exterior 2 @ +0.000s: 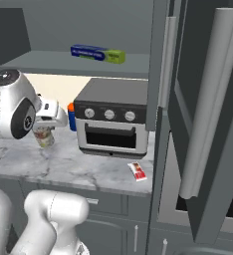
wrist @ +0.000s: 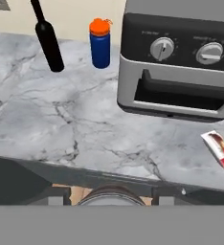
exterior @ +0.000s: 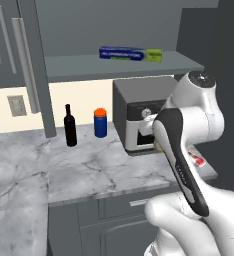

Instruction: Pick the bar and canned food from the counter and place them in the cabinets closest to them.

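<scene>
My gripper [exterior 2: 45, 133] is shut on the canned food [exterior 2: 44, 136], a short can with a beige label, held above the marble counter [exterior 2: 78, 164] left of the oven. In the hand view the can's silver rim [wrist: 111, 195] sits between the fingertips at the bottom edge. The bar [exterior 2: 137, 171], a flat red-and-white packet, lies on the counter [wrist: 61, 124] in front of the oven's right corner; it also shows as the bar [wrist: 220, 150] and the bar [exterior: 196, 159]. The upper cabinets stand open, with a grey shelf [exterior: 114, 65] above the counter.
A grey toaster oven [exterior 2: 112, 119] stands at the back. Left of it are a black bottle [exterior: 70, 126] and a blue cylinder with an orange lid [exterior: 100, 123]. A blue-and-green box [exterior: 130, 53] lies on the shelf. An open cabinet door [exterior 2: 208, 114] juts out at the right.
</scene>
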You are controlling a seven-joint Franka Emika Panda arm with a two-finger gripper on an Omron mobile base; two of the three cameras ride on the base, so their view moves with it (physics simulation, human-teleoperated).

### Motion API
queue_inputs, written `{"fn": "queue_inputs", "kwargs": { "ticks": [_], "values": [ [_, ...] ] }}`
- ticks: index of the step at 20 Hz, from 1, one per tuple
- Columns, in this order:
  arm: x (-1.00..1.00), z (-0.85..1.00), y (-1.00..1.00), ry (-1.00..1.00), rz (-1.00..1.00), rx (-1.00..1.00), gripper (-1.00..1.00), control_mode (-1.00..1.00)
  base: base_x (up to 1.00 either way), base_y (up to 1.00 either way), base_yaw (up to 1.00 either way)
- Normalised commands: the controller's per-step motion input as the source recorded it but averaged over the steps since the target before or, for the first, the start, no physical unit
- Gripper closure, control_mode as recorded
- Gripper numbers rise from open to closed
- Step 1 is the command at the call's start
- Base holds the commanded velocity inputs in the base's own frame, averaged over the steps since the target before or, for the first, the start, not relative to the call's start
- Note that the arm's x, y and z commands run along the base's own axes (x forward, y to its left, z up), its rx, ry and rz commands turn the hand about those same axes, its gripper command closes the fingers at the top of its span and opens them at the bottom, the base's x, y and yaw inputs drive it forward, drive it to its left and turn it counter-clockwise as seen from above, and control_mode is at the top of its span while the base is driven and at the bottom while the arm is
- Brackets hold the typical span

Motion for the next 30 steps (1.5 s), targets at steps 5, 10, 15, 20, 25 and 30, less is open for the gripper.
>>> {"fn": "queue_inputs", "kwargs": {
  "ticks": [5, 10, 15, 20, 25, 30],
  "values": [
    [-0.45, 1.00, 0.00, -0.18, 0.00, 0.00, 1.00, -1.00, 0.00, 0.00, 0.00],
    [-0.16, 1.00, 0.00, -0.18, 0.00, -0.02, 1.00, -1.00, 0.00, 0.00, 0.00],
    [0.41, 0.36, 0.00, -0.09, 0.00, 0.00, 1.00, -1.00, 0.00, 0.00, 0.00],
    [0.86, 0.00, 0.00, -0.03, -0.01, 0.04, 1.00, -1.00, 0.00, 0.00, 0.00],
    [0.28, 0.41, 0.00, -0.10, 0.00, 0.04, 1.00, -1.00, 0.00, 0.00, 0.00],
    [0.13, 0.55, 0.00, -0.01, 0.00, 0.02, 1.00, -1.00, 0.00, 0.00, 0.00]
  ]
}}
